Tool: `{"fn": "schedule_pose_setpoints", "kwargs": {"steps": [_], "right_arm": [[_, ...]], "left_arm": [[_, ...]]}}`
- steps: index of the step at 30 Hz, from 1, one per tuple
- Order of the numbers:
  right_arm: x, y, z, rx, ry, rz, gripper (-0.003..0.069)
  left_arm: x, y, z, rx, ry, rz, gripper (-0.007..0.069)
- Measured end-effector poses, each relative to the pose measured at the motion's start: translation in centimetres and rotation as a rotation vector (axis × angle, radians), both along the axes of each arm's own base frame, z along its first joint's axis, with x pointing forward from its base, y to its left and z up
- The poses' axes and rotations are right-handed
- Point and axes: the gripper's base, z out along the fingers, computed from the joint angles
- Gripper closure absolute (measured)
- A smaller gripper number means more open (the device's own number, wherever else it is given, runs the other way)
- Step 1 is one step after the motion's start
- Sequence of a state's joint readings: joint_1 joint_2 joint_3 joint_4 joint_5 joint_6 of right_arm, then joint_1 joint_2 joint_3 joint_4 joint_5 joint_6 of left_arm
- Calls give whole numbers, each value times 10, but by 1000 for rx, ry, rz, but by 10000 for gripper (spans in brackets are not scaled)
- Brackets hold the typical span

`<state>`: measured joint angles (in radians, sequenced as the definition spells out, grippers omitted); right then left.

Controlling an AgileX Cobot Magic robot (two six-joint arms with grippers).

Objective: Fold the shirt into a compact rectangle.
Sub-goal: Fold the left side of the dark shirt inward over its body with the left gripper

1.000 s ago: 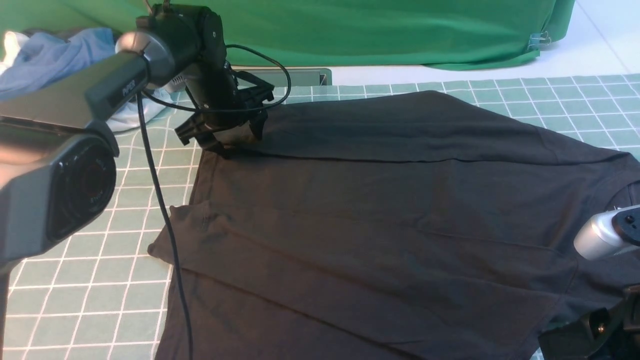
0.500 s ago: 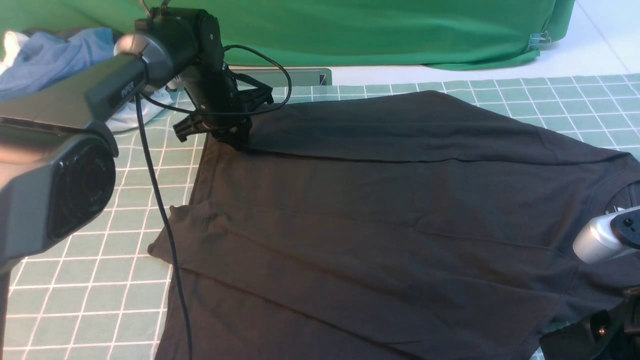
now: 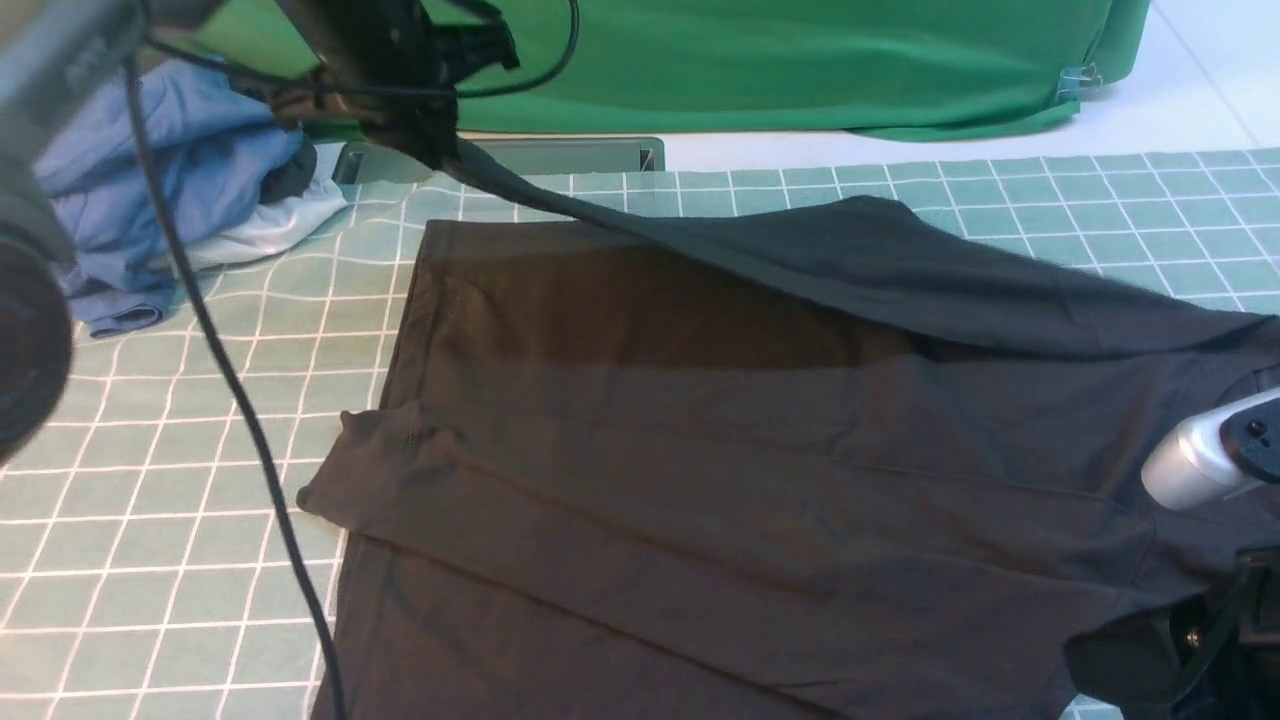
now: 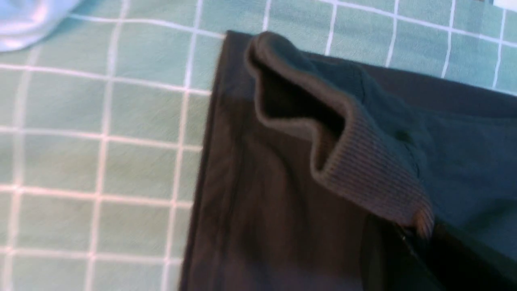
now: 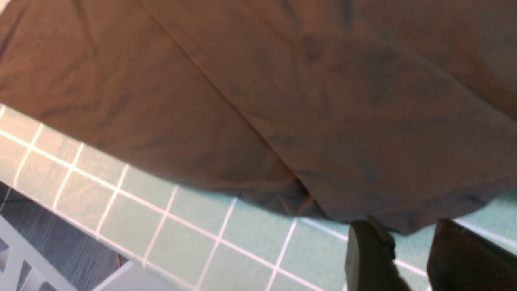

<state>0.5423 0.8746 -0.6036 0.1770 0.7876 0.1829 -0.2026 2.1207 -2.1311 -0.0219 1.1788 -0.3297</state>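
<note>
You have a pale green mat with a white grid (image 3: 200, 480) covering the table, and the large black soft-knit shirt (image 3: 700, 480) takes up most of it, spread from the middle to your right and near edges, with a lengthwise fold lying across its near half. Its far sleeve is off the mat, drawn up in a taut slope toward the far left. Behind the mat hangs a bright green backdrop cloth (image 3: 800, 60). At the far left sits a crumpled blue garment (image 3: 190, 180), with a white garment (image 3: 270, 225) touching it underneath.

Your left gripper (image 3: 435, 150) is clamped tight on the cuff of the shirt's far sleeve and holds it above the mat; the left wrist view shows the ribbed edge (image 4: 363, 161) curling out from the pinch. Your right gripper (image 5: 408, 236) hovers well above the shirt's near right edge, jaws partway apart with mat showing between them. The cloth's edge lies below their tips, and they do not hold it.
</note>
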Motion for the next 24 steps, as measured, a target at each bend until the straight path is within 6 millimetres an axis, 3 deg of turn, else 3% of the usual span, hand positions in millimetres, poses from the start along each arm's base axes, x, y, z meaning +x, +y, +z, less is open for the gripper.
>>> {"fn": "schedule_pose_setpoints", "kwargs": {"steps": [10, 17, 24], "right_arm": [[7, 4, 30, 43, -97, 16, 418], [3, 2, 57, 73, -167, 34, 418], [-9, -5, 68, 103, -227, 39, 418]], "left_arm": [[-18, -2, 9, 20, 31, -34, 596], [-66, -17, -2, 72, 141, -97, 596], [-119, -1, -18, 117, 238, -38, 596]]}}
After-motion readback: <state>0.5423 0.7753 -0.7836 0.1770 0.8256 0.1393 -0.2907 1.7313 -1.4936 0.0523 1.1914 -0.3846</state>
